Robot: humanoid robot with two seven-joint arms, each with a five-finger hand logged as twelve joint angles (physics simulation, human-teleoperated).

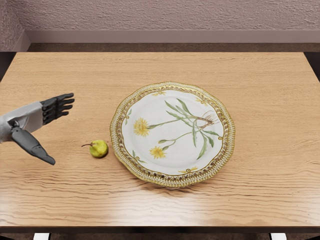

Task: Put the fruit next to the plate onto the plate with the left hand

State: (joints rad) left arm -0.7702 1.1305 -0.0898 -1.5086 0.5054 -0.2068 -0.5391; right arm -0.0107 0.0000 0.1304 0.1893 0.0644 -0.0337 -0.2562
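The left hand (39,121) is hovering over the table (260,80) at the left edge, fingers stretched out flat and together, thumb hanging down apart from them, gripping nothing. The pear (99,148) is sitting on the wood just beside the plate's (228,136) left rim, stem pointing toward the hand, and a clear gap is separating hand from fruit. So 0 steps are looking done: the reach, the grasp, the lift and the placing are all waiting. No fruit is lying on the plate.
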